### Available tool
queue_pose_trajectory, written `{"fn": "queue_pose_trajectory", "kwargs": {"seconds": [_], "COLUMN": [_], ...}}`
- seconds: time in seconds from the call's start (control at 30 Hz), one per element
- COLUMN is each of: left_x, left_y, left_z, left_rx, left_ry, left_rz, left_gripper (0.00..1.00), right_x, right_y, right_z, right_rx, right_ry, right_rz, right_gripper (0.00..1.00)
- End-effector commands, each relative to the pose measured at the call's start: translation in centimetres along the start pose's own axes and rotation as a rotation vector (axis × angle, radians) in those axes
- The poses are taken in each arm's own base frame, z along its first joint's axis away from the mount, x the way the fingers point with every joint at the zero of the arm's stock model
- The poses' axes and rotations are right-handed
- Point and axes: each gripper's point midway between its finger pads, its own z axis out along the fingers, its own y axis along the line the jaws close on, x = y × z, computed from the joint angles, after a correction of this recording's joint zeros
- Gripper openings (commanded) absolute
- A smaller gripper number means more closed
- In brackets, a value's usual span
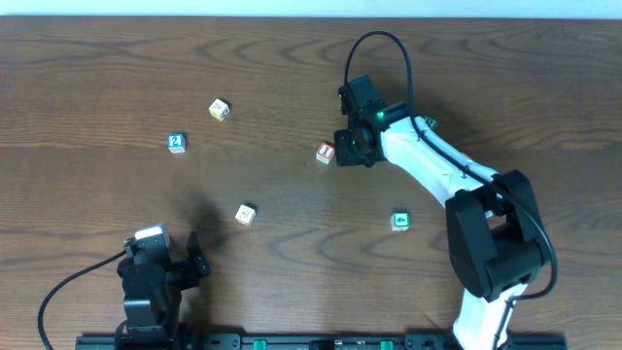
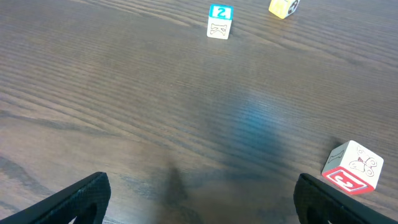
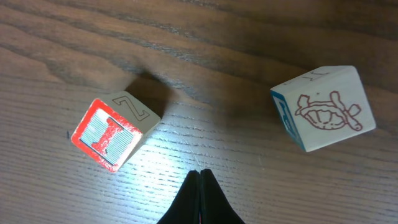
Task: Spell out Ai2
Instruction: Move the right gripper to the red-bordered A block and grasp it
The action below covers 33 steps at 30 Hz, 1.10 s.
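Observation:
A red letter "I" block (image 1: 325,152) lies mid-table; in the right wrist view (image 3: 114,132) it sits just left of and ahead of my fingertips, apart from them. My right gripper (image 1: 347,150) (image 3: 199,172) is shut and empty, low over the wood. A blue-edged block with a turtle drawing (image 3: 323,107) lies to its right. A blue "2" block (image 1: 176,142) (image 2: 219,20) lies at the left. My left gripper (image 1: 165,257) (image 2: 199,186) is open and empty near the front edge. No "A" face shows.
A yellowish block (image 1: 220,109) (image 2: 283,6) lies far left of centre. A red-and-white block (image 1: 245,214) (image 2: 352,166) sits just right of my left gripper. A green block (image 1: 399,222) lies left of the right arm's elbow.

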Motion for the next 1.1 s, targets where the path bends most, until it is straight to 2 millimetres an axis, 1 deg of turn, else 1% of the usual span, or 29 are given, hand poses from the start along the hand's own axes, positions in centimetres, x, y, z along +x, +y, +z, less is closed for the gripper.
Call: {"fn": "queue_pose_trajectory", "kwargs": {"seconds": [0.0,0.1,0.2,0.33,0.73,0.93,1.07], "left_x": [0.2,0.2,0.2,0.2,0.2,0.2,0.2], "left_y": [0.3,0.3,0.3,0.3,0.3,0.3,0.3], "left_z": [0.1,0.1,0.1,0.1,0.1,0.1,0.1], "left_rx": [-0.014,-0.014,-0.014,-0.014,-0.014,-0.014,-0.014], "left_ry": [0.003,0.003,0.003,0.003,0.003,0.003,0.003], "left_rz": [0.0,0.0,0.0,0.0,0.0,0.0,0.0], "left_gripper": [0.95,0.95,0.96,0.95,0.95,0.95,0.95], "right_x": [0.4,0.5,0.2,0.5,-0.3,-0.4,-0.7], "right_y": [0.6,0.9,1.7,2.1,3.2,3.3,2.7], "right_z": [0.8,1.6,2.2,2.8,2.9,2.9,2.9], "right_rx": [-0.006,-0.015,-0.049,-0.056,-0.078,-0.079,-0.045], "right_ry": [0.008,0.013,0.003,0.014,-0.03,-0.032,-0.049], "right_rz": [-0.025,-0.03,-0.035,-0.041,-0.052,-0.037,-0.029], "right_gripper": [0.01,0.01,0.02,0.01,0.02,0.02,0.01]}}
